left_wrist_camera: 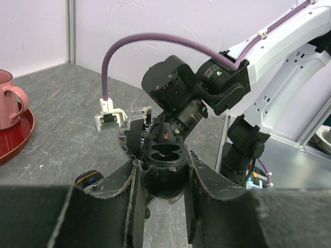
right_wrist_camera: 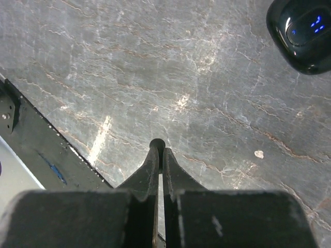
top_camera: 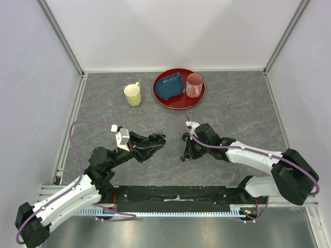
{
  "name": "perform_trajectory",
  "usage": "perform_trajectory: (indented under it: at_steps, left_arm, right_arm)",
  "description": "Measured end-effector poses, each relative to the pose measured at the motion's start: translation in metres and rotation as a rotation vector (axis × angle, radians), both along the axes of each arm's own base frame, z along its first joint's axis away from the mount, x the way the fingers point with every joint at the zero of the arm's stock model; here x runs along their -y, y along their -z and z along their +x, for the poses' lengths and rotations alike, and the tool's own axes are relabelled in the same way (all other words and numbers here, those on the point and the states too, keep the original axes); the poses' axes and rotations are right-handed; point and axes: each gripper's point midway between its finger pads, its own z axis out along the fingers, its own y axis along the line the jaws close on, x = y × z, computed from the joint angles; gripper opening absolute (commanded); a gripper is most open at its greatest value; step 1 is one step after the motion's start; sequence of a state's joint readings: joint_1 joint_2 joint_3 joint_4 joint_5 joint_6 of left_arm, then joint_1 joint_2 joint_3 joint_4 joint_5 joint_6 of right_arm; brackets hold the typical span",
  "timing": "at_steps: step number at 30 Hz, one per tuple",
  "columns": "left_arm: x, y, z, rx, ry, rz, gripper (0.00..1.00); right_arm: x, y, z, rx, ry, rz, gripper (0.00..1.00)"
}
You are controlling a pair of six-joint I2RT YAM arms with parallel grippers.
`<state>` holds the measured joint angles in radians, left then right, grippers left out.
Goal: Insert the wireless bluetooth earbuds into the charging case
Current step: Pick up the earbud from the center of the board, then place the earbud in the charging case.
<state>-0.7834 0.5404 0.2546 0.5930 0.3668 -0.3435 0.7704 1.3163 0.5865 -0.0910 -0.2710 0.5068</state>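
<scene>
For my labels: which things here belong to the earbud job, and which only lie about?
Job: open charging case in left gripper; second case; small black piece pinched by right gripper, perhaps an earbud.
Lying about: yellow mug; pink mug; red plate; blue object.

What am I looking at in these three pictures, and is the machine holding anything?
Two robot arms stand at the near edge of a table. One picture looks down from above; the other two come from a camera on each wrist. The left gripper clamps an open black charging case. The right gripper is shut, pointing down; the tiny black bit at its tips may be an earbud. On the table stand a yellow mug and a red plate carrying a pink mug and a blue item; another black case with blue lights lies nearby.
</scene>
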Motion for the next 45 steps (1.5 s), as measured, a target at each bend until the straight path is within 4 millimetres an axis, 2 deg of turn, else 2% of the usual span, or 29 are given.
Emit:
perform_trajectory:
  at_steps: [6, 15, 20, 25, 31, 34, 45]
  left_arm:
    - [0.0, 0.0, 0.0, 0.0, 0.0, 0.0, 0.02]
    - [0.002, 0.0, 0.0, 0.002, 0.006, 0.001, 0.02]
    - [0.004, 0.001, -0.002, 0.008, 0.027, 0.003, 0.02]
    - [0.005, -0.001, -0.005, 0.019, 0.043, 0.0, 0.02]
    - [0.008, 0.0, -0.01, 0.03, 0.079, 0.006, 0.02]
    - [0.011, 0.001, -0.012, 0.033, 0.098, 0.011, 0.02]
    - [0.031, 0.017, -0.02, -0.013, 0.232, 0.066, 0.02]
  right_arm:
    - [-0.003, -0.036, 0.005, 0.075, -0.023, 0.036, 0.0]
    - [-0.01, -0.112, 0.015, 0.234, -0.068, 0.12, 0.0]
    - [-0.012, -0.164, 0.014, 0.33, -0.105, 0.185, 0.0]
    - [-0.014, -0.225, 0.009, 0.441, -0.158, 0.269, 0.0]
    - [-0.014, -0.275, -0.006, 0.522, -0.235, 0.35, 0.0]
    - [-0.016, -0.287, -0.015, 0.53, -0.28, 0.382, 0.0]
    - [-0.022, -0.305, -0.043, 0.507, -0.426, 0.467, 0.0]
